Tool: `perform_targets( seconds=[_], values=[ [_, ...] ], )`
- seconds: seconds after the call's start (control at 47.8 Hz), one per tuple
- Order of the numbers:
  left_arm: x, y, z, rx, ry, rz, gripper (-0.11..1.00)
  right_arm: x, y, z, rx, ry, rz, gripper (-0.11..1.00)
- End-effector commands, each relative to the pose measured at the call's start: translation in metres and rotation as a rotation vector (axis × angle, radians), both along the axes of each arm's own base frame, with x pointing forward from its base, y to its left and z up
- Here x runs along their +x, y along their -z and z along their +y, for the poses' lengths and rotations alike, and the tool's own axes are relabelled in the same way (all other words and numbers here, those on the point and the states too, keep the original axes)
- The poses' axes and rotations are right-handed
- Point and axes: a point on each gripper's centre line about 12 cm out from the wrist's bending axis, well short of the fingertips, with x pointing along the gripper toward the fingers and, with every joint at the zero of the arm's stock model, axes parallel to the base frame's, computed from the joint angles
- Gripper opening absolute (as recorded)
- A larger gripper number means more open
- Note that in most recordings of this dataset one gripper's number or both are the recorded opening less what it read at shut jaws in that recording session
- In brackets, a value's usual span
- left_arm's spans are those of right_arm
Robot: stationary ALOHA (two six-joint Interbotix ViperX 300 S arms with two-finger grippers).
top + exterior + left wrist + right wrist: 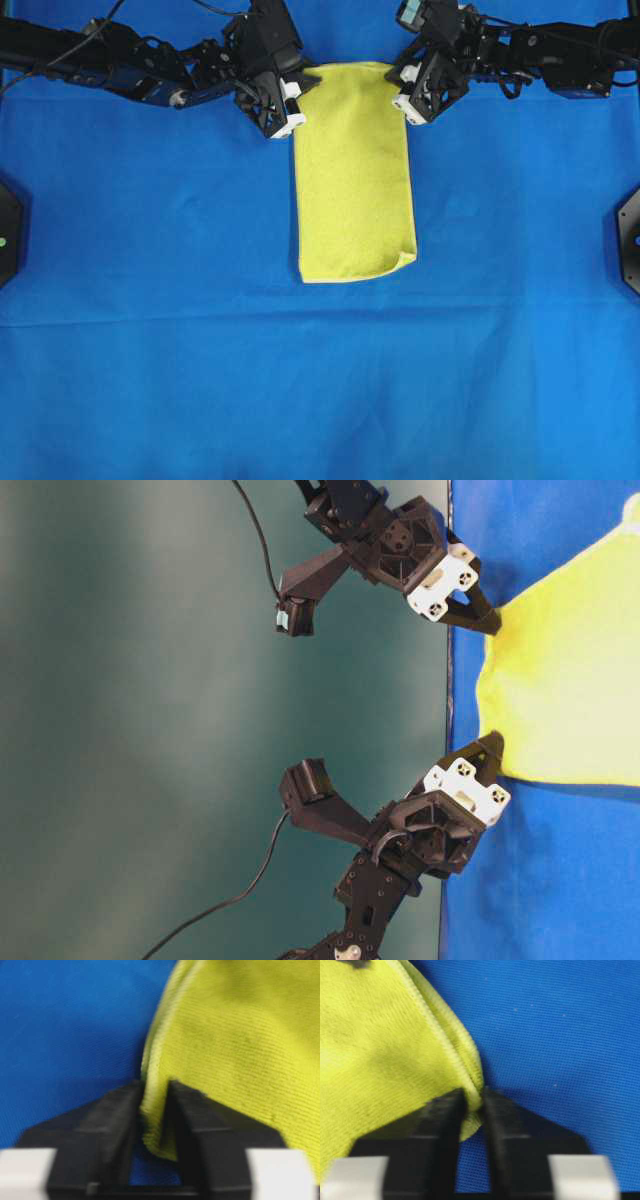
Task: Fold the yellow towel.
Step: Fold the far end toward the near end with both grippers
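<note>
Your yellow towel (354, 170) lies folded in a long strip on the blue cloth (150, 330). Your left gripper (156, 1110) is pinched tight on one top corner of the towel. Your right gripper (474, 1110) is pinched tight on the other top corner.

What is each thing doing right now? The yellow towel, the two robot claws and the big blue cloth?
yellow towel: already folded into a long strip, lying flat, both far corners pinched.
left gripper: shut on the towel's corner, cloth bunched between its fingers.
right gripper: shut on the other corner.
blue cloth: spread flat under everything, a few soft creases.
</note>
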Motion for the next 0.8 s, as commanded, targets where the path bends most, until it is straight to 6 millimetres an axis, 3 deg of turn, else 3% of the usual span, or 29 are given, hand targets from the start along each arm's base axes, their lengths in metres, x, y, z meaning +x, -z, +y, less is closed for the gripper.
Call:
perform_targets(
  seconds=[0.0,0.063,0.335,0.565,0.775],
  values=[
    [0.003,-0.009,0.003,0.032,0.013,-0.006,0.11,-0.001,-0.004,-0.002,-0.006,0.006,-0.004,0.13],
    [0.004,-0.010,0.003,0.044,0.022,0.002,0.04,-0.001,-0.005,-0.002,-0.006,0.007,-0.006,0.06],
    [0.007,-0.020,0.006,0.081,0.039,0.000,0.04,-0.003,-0.009,-0.002,-0.003,0.022,-0.013,0.06],
    [0.006,-0.046,0.020,0.124,0.024,-0.022,0.04,-0.009,-0.034,-0.012,-0.042,0.047,-0.052,0.06],
    [0.006,-0.055,0.030,0.171,0.025,-0.025,0.04,-0.015,-0.044,-0.023,-0.062,0.076,-0.072,0.06]
  ],
)
